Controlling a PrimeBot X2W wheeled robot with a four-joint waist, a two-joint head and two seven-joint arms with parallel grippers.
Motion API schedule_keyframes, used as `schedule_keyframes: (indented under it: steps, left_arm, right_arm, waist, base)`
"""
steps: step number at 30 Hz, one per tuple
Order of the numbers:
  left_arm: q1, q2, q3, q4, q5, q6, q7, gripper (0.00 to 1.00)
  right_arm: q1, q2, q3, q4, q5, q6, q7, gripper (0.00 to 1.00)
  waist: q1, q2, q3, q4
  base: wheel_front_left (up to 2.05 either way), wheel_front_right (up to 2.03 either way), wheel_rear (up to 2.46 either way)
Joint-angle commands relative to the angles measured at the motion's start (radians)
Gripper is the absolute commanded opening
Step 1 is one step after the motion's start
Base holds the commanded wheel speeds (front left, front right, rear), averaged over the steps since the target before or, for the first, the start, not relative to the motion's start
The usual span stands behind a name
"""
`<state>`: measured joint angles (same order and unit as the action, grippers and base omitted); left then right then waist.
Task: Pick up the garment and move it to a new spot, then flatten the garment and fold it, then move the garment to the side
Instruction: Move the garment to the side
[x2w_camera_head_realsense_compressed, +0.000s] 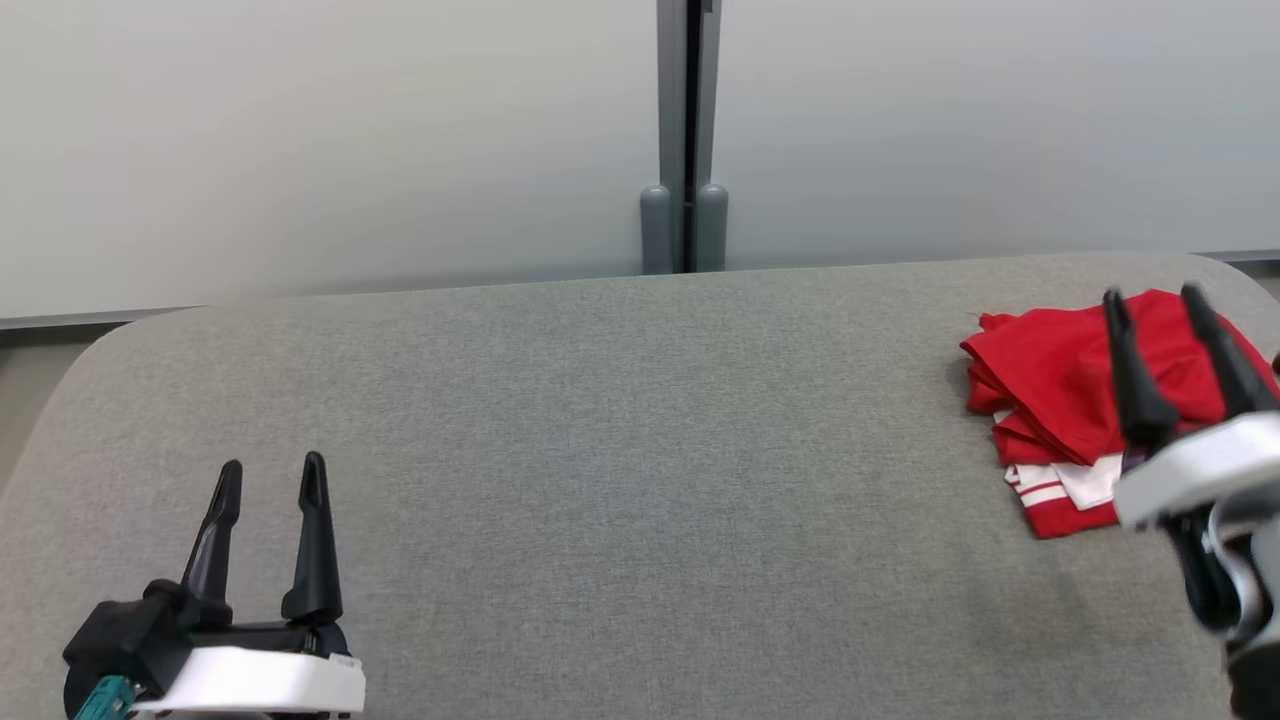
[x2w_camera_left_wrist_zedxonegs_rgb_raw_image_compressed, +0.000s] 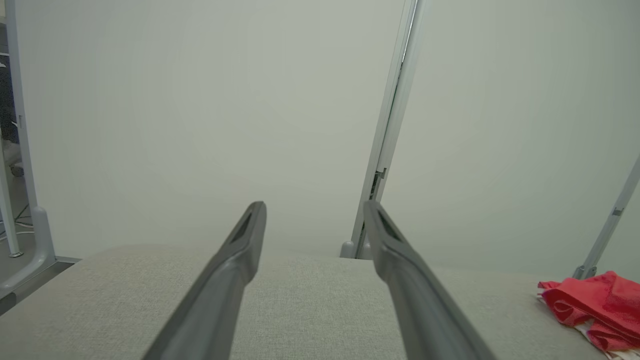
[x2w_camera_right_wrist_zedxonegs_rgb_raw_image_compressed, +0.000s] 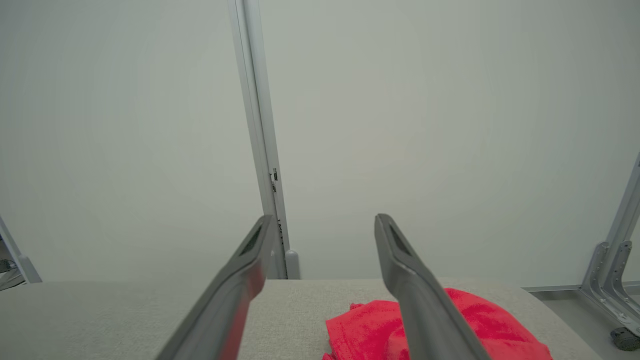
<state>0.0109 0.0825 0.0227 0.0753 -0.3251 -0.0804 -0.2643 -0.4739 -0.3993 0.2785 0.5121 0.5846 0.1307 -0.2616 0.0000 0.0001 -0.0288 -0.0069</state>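
A red garment (x2w_camera_head_realsense_compressed: 1050, 400) with white striped trim on its near edge lies in a loosely folded heap on a grey cloth-covered table (x2w_camera_head_realsense_compressed: 620, 430). In the head view it sits at about 3 o'clock, close to the table's rounded right end. The middle and left of the table stretch away from it toward 9 o'clock.

The right gripper (x2w_camera_head_realsense_compressed: 1152, 293) comes in at about 4 o'clock. Its two dark fingers point toward 12 o'clock and cross in front of the heap. Its jaws stand wide apart with nothing between them. In the right wrist view, the right gripper (x2w_camera_right_wrist_zedxonegs_rgb_raw_image_compressed: 324, 218) shows the garment (x2w_camera_right_wrist_zedxonegs_rgb_raw_image_compressed: 370, 332) low at 5 o'clock, partly behind one finger. The fingers do not touch the cloth.

The left gripper (x2w_camera_head_realsense_compressed: 272, 462) rests at about 8 o'clock over the table, well apart from the garment. It is also spread wide and holds nothing. In the left wrist view, the left gripper (x2w_camera_left_wrist_zedxonegs_rgb_raw_image_compressed: 314, 205) points at a pale wall, and the garment (x2w_camera_left_wrist_zedxonegs_rgb_raw_image_compressed: 595, 300) shows at 4 o'clock.

A grey post (x2w_camera_head_realsense_compressed: 685, 130) rises behind the table at 12 o'clock.
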Motion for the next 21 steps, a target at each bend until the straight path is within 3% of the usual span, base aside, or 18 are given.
schedule_keyframes:
  steps: [1,6,10,21]
  left_arm:
    - [0.014,0.0,0.01,0.002,-0.01,0.004,0.001,1.0]
    - [0.047,-0.011,0.017,0.009,-0.026,-0.01,0.001,1.0]
    - [0.068,-0.016,0.022,0.004,0.0,-0.02,0.001,1.0]
    - [0.083,-0.026,0.018,0.018,0.069,-0.033,0.001,1.0]
  right_arm:
    - [0.065,0.013,-0.044,-0.06,-0.035,0.0,-0.004,1.0]
    - [0.271,0.098,-0.148,-0.205,-0.138,0.0,-0.004,1.0]
    - [0.37,0.14,-0.175,-0.265,-0.197,0.0,-0.004,1.0]
    - [0.436,0.202,-0.176,-0.301,-0.235,0.0,-0.004,1.0]
  waist:
    - [0.0,-0.0001,-0.004,0.009]
    - [0.0,-0.0001,-0.008,0.019]
    - [0.0,-0.0001,-0.011,0.025]
    - [0.0,-0.0001,-0.014,0.038]
  base:
    - [0.0,0.0,0.0]
    - [0.0,0.0,0.0]
    - [0.0,0.0,0.0]
    - [0.0,0.0,0.0]
